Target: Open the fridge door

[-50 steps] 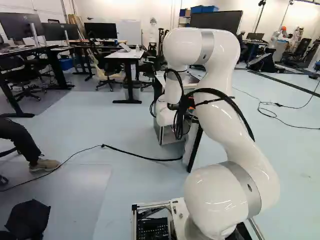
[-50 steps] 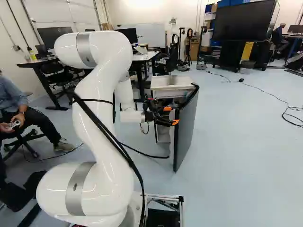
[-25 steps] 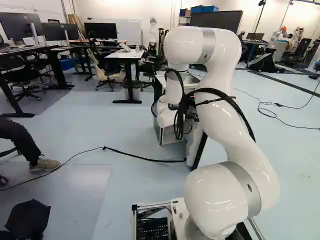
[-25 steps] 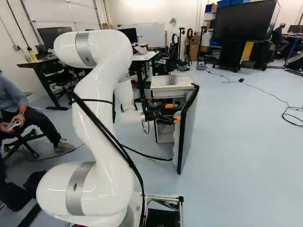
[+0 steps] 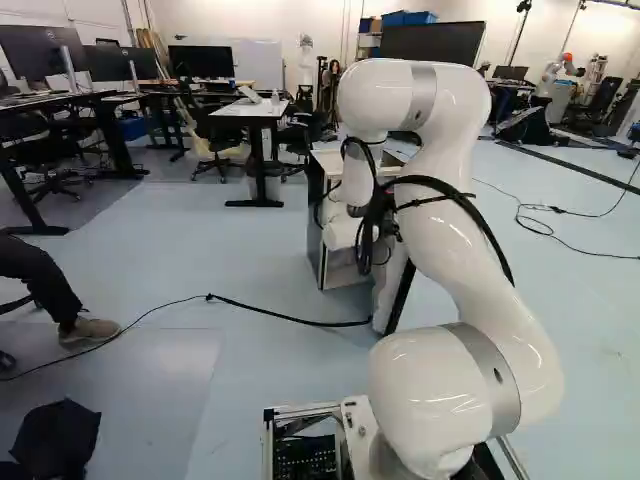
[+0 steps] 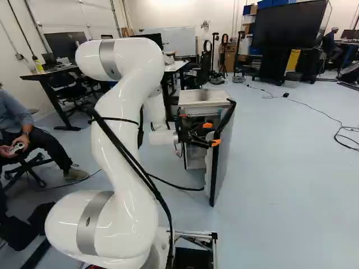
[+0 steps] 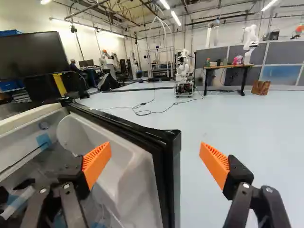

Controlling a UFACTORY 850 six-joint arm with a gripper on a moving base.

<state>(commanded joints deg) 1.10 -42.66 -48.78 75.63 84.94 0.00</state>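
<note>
Mini fridge (image 6: 203, 97) stands just right of the arm (image 6: 120, 134) in the right base view, door (image 6: 224, 162) swung open. Gripper (image 6: 211, 134) at the door's free edge, fingers wide apart: one on the liner side, the other clear of the outer face. Inner-side contact: can't tell.

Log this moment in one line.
fridge door: standing open | gripper: open | door edge: seen between its fingers | grip: none | next: perhaps push door wider
</note>
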